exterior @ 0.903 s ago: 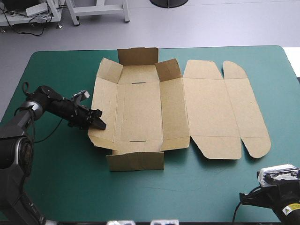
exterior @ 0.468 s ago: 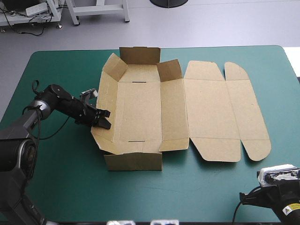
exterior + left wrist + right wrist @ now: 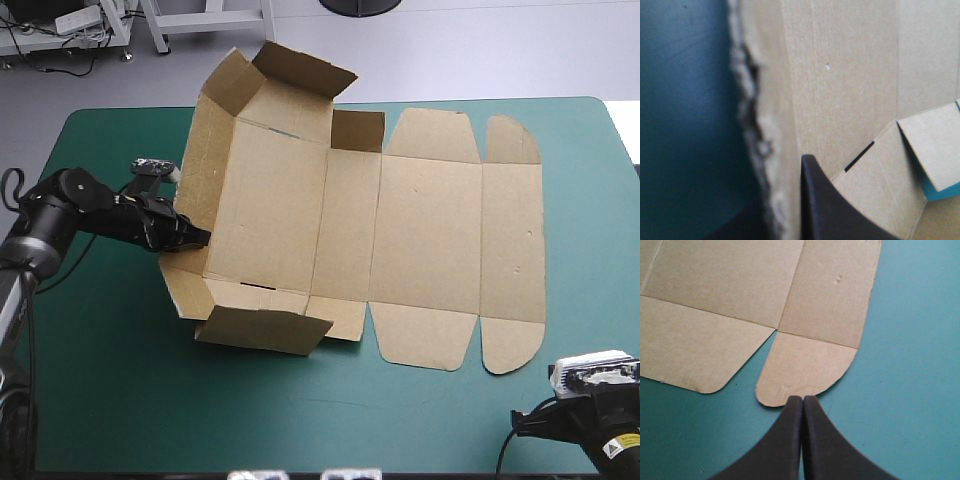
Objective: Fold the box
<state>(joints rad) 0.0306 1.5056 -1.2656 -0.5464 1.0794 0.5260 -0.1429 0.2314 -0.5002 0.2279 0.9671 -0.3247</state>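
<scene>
Brown box point(image 3: 400, 230), left half now lifted higher than earlier, sheet skewed on the teal-green table point(image 3: 120, 380).
Left gripper point(image 3: 197, 237) pinches its ragged corrugated wall point(image 3: 771, 100); right gripper point(image 3: 803, 401) closed to 1 point by a rounded flap point(image 3: 805, 371).

Bright, even top light on teal-green counter point(image 3: 110, 390). Soft shadow under raised left wall of brown cardboard box point(image 3: 430, 230); counter beside it dim in left wrist view.
</scene>
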